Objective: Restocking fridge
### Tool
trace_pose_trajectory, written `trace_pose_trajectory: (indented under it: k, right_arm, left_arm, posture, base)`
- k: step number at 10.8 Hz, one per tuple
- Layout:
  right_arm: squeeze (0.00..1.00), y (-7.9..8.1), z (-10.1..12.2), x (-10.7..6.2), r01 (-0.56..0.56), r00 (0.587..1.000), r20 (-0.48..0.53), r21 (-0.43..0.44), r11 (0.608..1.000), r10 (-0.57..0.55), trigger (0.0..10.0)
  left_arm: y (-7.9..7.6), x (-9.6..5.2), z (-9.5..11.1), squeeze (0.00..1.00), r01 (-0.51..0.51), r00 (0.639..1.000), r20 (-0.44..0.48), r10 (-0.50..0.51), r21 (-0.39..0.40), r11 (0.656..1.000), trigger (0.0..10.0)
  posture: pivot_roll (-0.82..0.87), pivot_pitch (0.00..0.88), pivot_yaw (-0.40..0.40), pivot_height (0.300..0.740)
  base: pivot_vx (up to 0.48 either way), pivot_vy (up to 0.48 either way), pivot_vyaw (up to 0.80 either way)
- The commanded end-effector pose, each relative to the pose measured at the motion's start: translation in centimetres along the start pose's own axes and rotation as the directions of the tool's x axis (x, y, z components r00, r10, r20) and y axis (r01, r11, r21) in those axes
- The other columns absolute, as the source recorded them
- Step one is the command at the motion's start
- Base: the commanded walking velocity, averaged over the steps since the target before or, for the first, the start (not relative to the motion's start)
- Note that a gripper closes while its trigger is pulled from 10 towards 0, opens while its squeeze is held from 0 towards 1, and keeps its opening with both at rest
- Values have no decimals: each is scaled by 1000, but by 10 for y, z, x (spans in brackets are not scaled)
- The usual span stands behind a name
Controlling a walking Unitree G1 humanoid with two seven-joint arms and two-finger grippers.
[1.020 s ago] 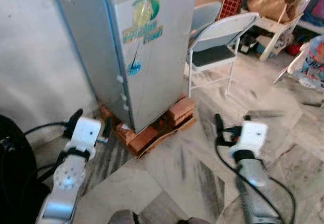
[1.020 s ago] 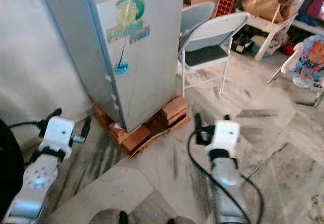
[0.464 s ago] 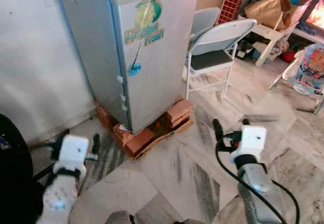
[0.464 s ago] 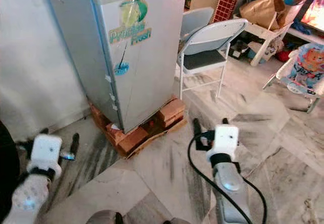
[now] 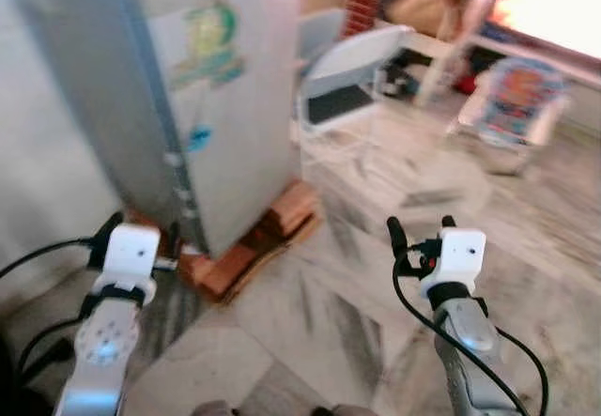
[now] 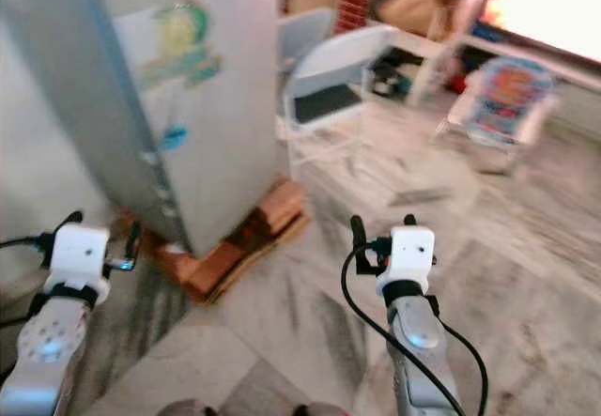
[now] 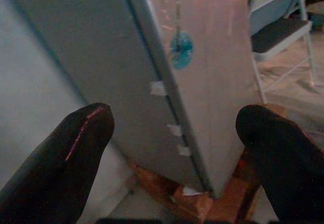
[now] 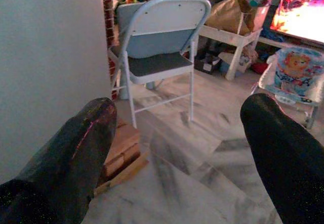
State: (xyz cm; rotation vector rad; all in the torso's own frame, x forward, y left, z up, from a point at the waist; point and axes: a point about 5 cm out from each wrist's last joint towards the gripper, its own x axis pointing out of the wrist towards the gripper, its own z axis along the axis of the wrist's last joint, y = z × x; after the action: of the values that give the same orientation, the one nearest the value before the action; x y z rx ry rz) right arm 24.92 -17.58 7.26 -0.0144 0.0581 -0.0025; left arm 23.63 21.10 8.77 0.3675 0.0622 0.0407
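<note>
A small silver fridge [image 5: 188,106] with a green and blue sticker on its door stands shut on a stack of bricks [image 5: 263,238], close to the wall on my left. My left gripper [image 5: 139,238] is held low in front of the fridge's near corner, its fingers [image 7: 61,168] spread open with nothing between them. My right gripper [image 5: 419,233] hangs over bare floor to the right of the fridge, also open and empty, its fingers [image 8: 76,153] wide apart. The picture from the head is blurred.
A white folding chair [image 8: 162,37] stands right of the fridge. Behind it are a low white shelf with a brown bag [image 8: 233,16], a child's bouncer seat [image 5: 516,97] and a bright screen [image 8: 304,6]. A pale wall [image 7: 30,107] runs along the left. Marble floor [image 5: 329,313] lies ahead.
The whole view has swung to the right and blurred, so the camera moved. My left arm has shifted slightly in front of the fridge. Both grippers stay open.
</note>
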Motion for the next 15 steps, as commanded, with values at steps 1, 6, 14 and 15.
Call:
trace_pose_trajectory:
  k: [1,6,14,15]
  right_arm:
    - [0,2,4,4,-10,1000,9,-9,1000,10,10000]
    - [0,6,8,14,-24,999,23,-13,1000,24,10000]
    - [0,6,5,12,-24,1000,14,-27,999,25,10000]
    - [0,6,5,12,-25,1000,11,-29,999,26,10000]
  left_arm:
    - [-1,0,-1,0,9,1000,-8,-9,-3,1000,10000]
    - [-5,2,0,0,24,1000,-5,-24,-19,1000,10000]
    - [-12,2,3,0,40,999,11,-40,-22,999,10000]
    - [-13,1,2,0,40,999,12,-40,-22,999,10000]
  posture:
    - [143,57,-51,740]
    - [146,60,-53,740]
    - [142,69,-63,740]
    - [143,69,-64,740]
  base:
    - [337,0,0]
    - [331,346,0]
    - [193,265,-513]
    - [0,0,-800]
